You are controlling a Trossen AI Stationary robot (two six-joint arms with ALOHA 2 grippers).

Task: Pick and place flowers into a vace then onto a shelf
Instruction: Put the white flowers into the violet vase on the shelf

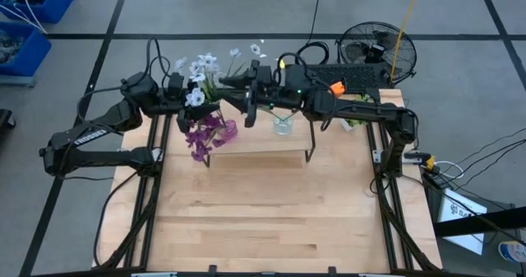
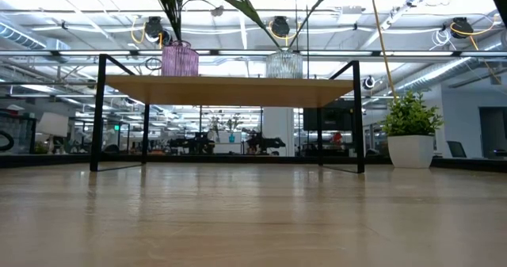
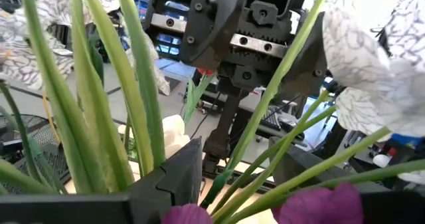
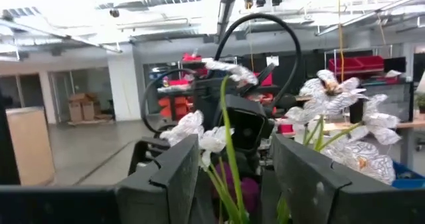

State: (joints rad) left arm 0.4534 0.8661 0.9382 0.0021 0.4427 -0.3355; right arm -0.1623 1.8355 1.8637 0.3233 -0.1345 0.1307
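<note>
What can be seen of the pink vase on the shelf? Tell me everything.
The pink vase is a small ribbed see-through cup, glass by the look of it, standing upright on the left part of the light-wood shelf. Green stems rise from it, and from above purple blooms and white blooms spread over it. A clear vase stands apart on the same shelf.

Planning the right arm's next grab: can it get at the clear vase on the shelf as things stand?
Probably yes. The right gripper hovers open just left of the clear vase, which stands unblocked on the shelf; only its own stems rise nearby.
</note>
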